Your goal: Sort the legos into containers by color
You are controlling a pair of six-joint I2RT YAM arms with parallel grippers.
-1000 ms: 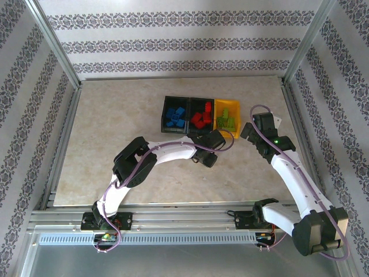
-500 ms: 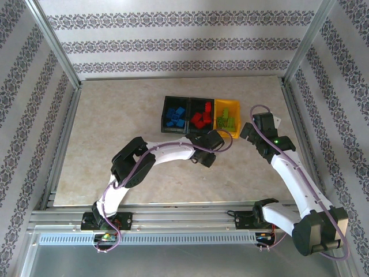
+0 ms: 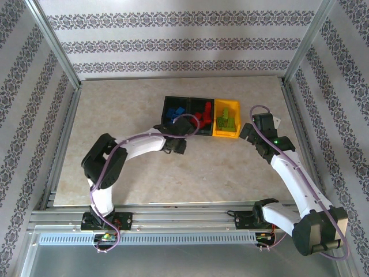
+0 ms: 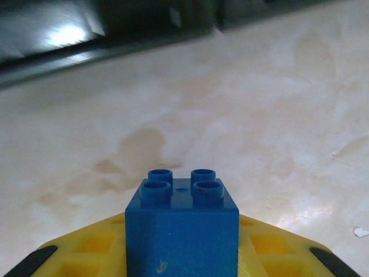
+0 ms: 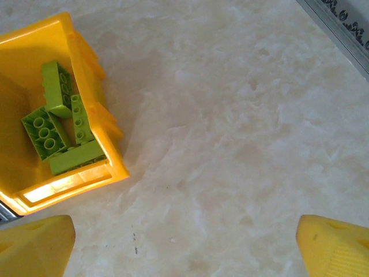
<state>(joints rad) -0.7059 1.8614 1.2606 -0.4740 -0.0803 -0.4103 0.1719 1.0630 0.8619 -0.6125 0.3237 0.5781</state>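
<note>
Left pincer (image 3: 176, 144) pinches a blue lego (image 4: 181, 228) over the tabletop (image 4: 259, 115) beside the black bin (image 3: 165, 113) of blues, likely bound there, while the right pincer (image 5: 184, 245) hangs spread by the yellow bin (image 5: 86, 63).

The blue brick (image 4: 181, 231) runs off the near edge of the left wrist picture, and so do the yellow fingers (image 4: 86, 254) on either side of it. The dark wall (image 4: 115, 23) beyond is a blur. From above, the left arm (image 3: 141, 144) covers the near wall of the left black bin (image 3: 167, 101). The yellow bin (image 5: 95, 109) is cut off at the left, and its green bricks (image 5: 55, 124) overlap too much to count.
</note>
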